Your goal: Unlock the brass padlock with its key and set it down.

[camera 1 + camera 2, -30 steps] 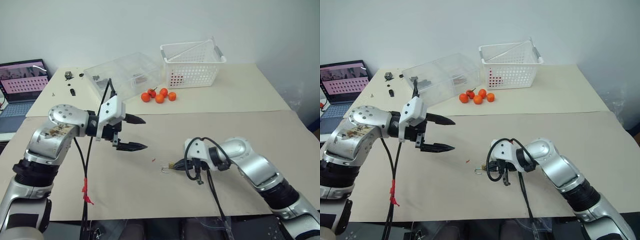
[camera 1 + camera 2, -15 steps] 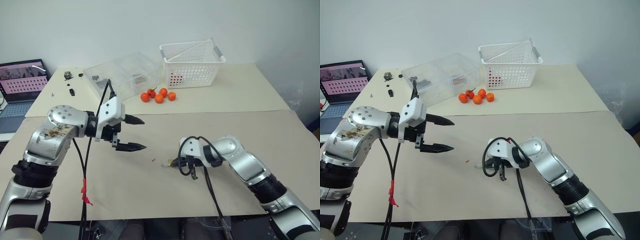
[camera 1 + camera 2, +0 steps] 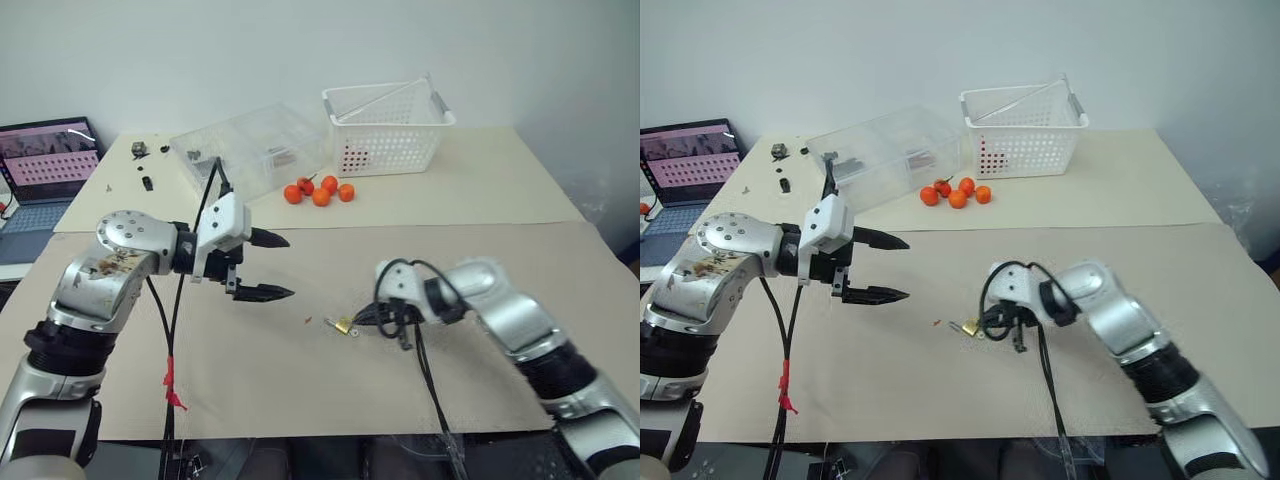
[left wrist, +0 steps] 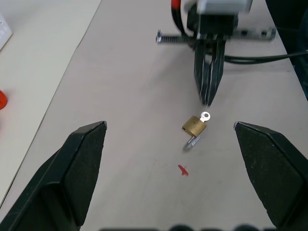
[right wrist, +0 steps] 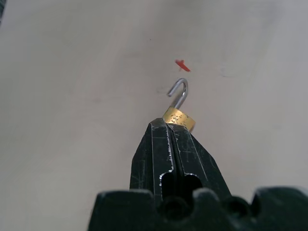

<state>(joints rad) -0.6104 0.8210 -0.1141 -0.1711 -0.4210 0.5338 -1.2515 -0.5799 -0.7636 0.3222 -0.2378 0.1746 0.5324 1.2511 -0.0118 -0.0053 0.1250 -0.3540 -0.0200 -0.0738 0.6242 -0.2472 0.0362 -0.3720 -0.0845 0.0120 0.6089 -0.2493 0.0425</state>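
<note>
My left pincer [image 3: 276, 266] hangs wide open, pointing right; my right pincer [image 4: 208, 98] is pinched tight, angled downward.

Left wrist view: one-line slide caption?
Open left gripper faces the shut right gripper just off the key of the brass padlock.

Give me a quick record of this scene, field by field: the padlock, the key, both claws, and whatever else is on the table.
Brass padlock: lying on the table, shackle swung open
Key: in the lock body, its head just off the right claw
Right claw: shut, holding nothing
Left claw: open, holding nothing, apart from the lock
Red speck: on the table near the lock
Oranges: beside the white basket
Clear box: at the back
Laptop: at the far left
</note>
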